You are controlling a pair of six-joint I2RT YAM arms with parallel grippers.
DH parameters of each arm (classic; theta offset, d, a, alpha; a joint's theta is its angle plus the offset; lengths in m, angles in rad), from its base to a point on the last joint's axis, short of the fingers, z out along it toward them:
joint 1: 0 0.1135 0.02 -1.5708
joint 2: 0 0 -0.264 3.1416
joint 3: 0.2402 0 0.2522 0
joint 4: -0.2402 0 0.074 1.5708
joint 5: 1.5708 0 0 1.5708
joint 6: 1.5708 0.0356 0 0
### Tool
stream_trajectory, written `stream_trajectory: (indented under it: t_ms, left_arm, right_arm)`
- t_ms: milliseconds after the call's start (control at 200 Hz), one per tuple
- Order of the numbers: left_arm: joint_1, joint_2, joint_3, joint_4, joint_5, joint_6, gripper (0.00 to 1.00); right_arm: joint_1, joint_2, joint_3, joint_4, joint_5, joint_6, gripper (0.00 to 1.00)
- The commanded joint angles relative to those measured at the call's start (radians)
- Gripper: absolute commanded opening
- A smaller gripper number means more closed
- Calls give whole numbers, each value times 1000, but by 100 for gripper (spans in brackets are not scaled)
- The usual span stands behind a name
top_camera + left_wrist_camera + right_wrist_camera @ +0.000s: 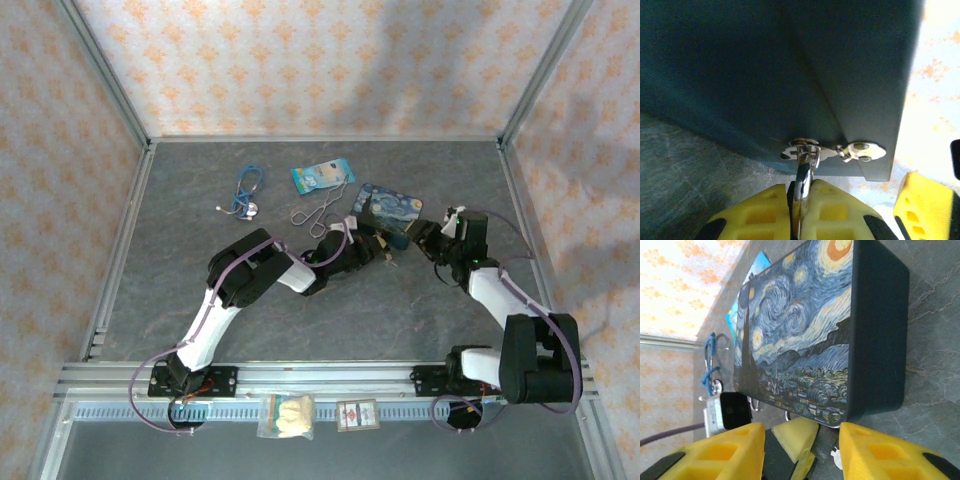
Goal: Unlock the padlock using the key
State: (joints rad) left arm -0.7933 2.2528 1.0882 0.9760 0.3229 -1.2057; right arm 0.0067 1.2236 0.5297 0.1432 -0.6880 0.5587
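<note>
Padlock [802,181] pinched in left gripper [801,190], right gripper [801,437] spread open next to it.
Left fingers are clamped on a thin shiny metal bar that looks like the shackle; the lock body is hidden between the pads. Pale silver latch plate sits just ahead of the fingertips, against the lower edge of the painted tin [805,325]. A second silver piece [805,150] sits right beside it, can't tell if they're joined. Right fingers are wide apart and grip nothing, facing the tin's side, with a left fingertip in the gap. Top cam: both grippers are close together at the tin's near edge, mid-table [300,310].
</note>
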Motion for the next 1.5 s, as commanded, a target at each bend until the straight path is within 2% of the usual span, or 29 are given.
stream_trajectory:
  t_ms: [0,75,140,230,345,580,786,991,1166,1496]
  left_arm:
    - [-15,-35,37,-152,-41,80,0]
    - [-18,-39,30,-152,-43,76,10]
    - [-19,-54,14,-144,-45,71,26]
    - [-13,-103,-28,-149,-54,76,43]
    - [7,-197,-108,-170,-74,92,56]
    - [98,-338,-251,-171,-73,88,57]
    - [178,-425,-301,-159,-70,111,57]
    - [220,-453,-339,-125,-61,113,57]
    - [240,-453,-364,-87,-44,94,57]
    - [244,-458,-389,-42,-41,77,56]
  right_arm:
    - [26,-21,45,-55,68,-85,43]
    - [37,-19,57,-80,87,-108,47]
    - [46,-22,66,-103,111,-125,53]
    - [57,-34,73,-127,149,-152,59]
    - [96,-38,83,-151,216,-191,63]
    - [286,-13,130,-213,395,-289,61]
    - [451,206,260,-352,629,-403,57]
    - [520,351,370,-457,843,-431,59]
    - [533,386,378,-457,882,-456,58]
    - [538,475,372,-397,888,-501,49]
